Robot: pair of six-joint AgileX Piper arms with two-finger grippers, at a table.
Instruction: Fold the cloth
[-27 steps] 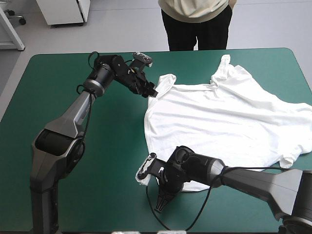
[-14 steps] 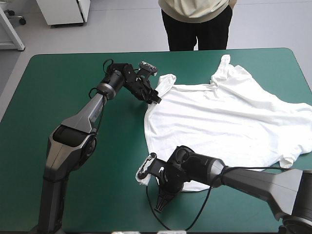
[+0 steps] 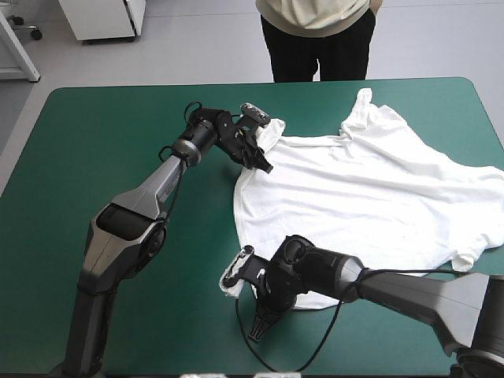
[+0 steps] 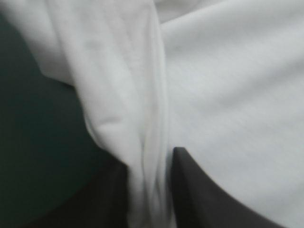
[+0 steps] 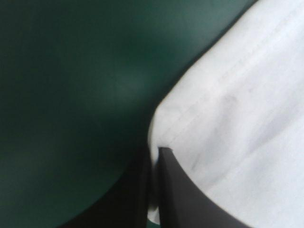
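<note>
The white T-shirt lies spread on the right half of the table, collar toward the right edge. My left gripper is at the shirt's far left hem corner. In the left wrist view its black fingers are closing on a bunched fold of the T-shirt. My right gripper is at the near left hem corner. In the right wrist view it is shut on the hem of the T-shirt, beside the teal-green cover.
The teal-green cover stretches to the left of the shirt. One of the shirt's sleeves lies close to the table's right edge. A rumpled sleeve points at the far edge.
My left gripper has moved right and nearer at the shirt's far left hem corner, onto the cloth. The right arm and the hem corner have stayed put.
</note>
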